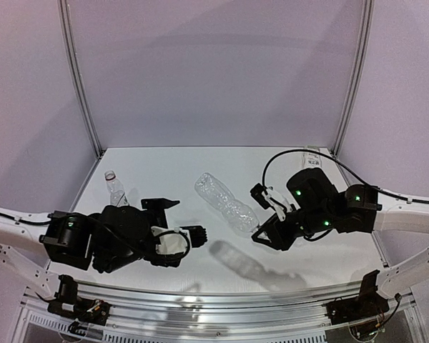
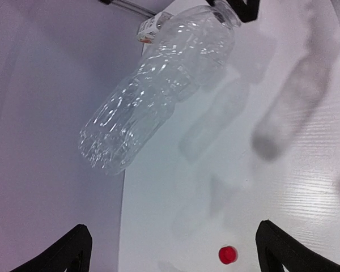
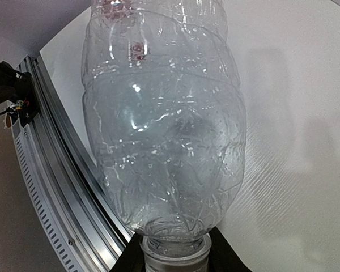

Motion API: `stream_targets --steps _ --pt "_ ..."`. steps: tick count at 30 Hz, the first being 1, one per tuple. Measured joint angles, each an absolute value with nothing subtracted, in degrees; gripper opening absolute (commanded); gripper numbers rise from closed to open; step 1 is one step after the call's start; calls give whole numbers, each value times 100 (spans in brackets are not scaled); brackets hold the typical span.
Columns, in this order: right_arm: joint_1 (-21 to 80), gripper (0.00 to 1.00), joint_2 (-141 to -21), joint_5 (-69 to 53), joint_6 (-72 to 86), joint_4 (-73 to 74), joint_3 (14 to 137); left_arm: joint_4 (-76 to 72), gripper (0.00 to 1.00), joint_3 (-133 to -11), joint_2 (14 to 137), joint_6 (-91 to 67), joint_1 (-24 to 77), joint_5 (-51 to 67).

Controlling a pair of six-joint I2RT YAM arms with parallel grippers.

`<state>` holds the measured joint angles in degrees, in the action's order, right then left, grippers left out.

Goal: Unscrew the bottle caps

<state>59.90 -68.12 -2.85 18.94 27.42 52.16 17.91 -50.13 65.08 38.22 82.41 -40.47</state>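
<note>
My right gripper (image 1: 261,230) is shut on the neck of the slim ribbed clear bottle (image 1: 225,202) and holds it tilted above the table. In the right wrist view this bottle (image 3: 164,124) fills the frame, its neck between my fingers (image 3: 224,259); its cap is hidden. My left gripper (image 1: 180,219) is wide open and empty, well above the table. In the left wrist view a red cap (image 2: 228,255) lies loose on the table between the fingers (image 2: 277,243), and the ribbed bottle (image 2: 153,90) hangs beyond. A small bottle (image 1: 115,188) stands upright at the left.
A larger bottle with a white label (image 1: 312,157) stands behind the right arm at the back right; its label also shows in the left wrist view (image 2: 150,28). An aluminium rail (image 1: 200,296) runs along the table's near edge. White walls and metal posts (image 1: 82,86) enclose the table.
</note>
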Motion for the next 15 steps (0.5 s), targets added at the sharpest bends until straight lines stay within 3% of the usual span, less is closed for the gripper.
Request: stream_targets --steps 15 --pt "5990 18 -6678 -908 1796 2950 5144 1741 97 -6377 8082 6204 8009 -3553"
